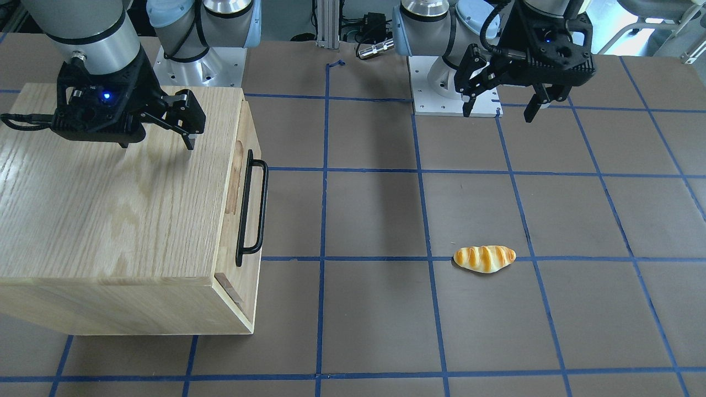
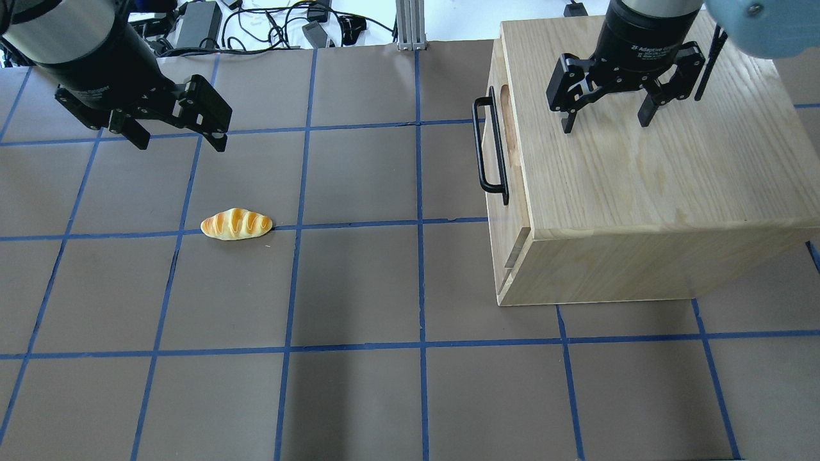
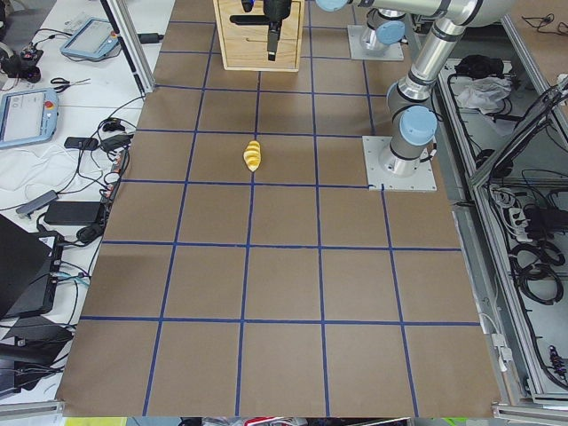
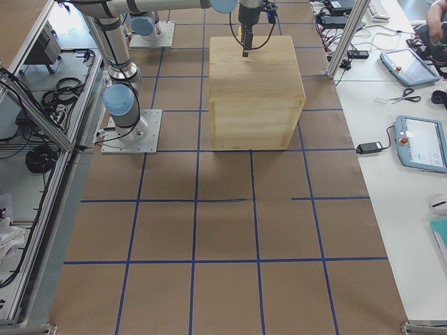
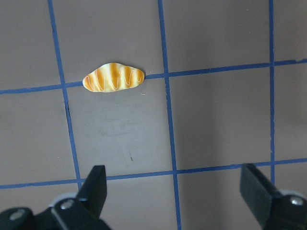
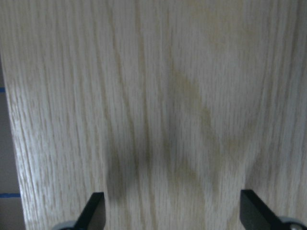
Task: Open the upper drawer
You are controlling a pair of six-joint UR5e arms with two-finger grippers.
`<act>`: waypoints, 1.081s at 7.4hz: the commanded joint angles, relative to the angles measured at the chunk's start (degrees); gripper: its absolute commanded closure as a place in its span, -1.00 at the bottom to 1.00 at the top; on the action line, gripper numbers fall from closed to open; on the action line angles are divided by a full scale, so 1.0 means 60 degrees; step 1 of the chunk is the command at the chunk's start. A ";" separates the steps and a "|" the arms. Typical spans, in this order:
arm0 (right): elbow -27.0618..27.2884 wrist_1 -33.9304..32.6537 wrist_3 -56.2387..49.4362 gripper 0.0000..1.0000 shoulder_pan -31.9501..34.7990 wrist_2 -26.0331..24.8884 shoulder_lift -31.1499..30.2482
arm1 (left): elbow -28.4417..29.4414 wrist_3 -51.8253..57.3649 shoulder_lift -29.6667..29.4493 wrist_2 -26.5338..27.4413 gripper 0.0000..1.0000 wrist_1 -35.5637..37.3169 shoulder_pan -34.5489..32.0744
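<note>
The upper drawer is the top part of the oak cabinet's front, which faces the table's middle. It carries a long black bar handle and an oblong slot. The drawer front looks pushed in, with its handle free. My right gripper hangs open and empty just above the cabinet top, behind the front edge; it also shows in the front-facing view. My left gripper is open and empty over bare table, far from the cabinet, and shows too in the front-facing view.
A toy bread roll lies on the brown mat near my left gripper, also seen in the left wrist view. The lower wooden panel sits under the upper drawer. Cables and power bricks lie beyond the table's far edge.
</note>
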 commanded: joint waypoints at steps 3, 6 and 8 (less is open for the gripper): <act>-0.0006 0.0000 0.0013 -1.00 0.0000 0.0000 0.0000 | 0.0022 -0.0431 -0.0051 -0.0078 -1.00 -0.0010 -0.0021; -0.0006 0.0000 -0.0001 -1.00 0.0000 0.0000 0.0000 | -0.0066 -0.0505 -0.0066 -0.0064 -1.00 -0.0010 -0.0080; -0.0006 0.0000 -0.0001 -1.00 0.0000 0.0000 0.0000 | -0.0125 -0.0723 -0.0094 -0.0093 -1.00 0.0005 -0.0095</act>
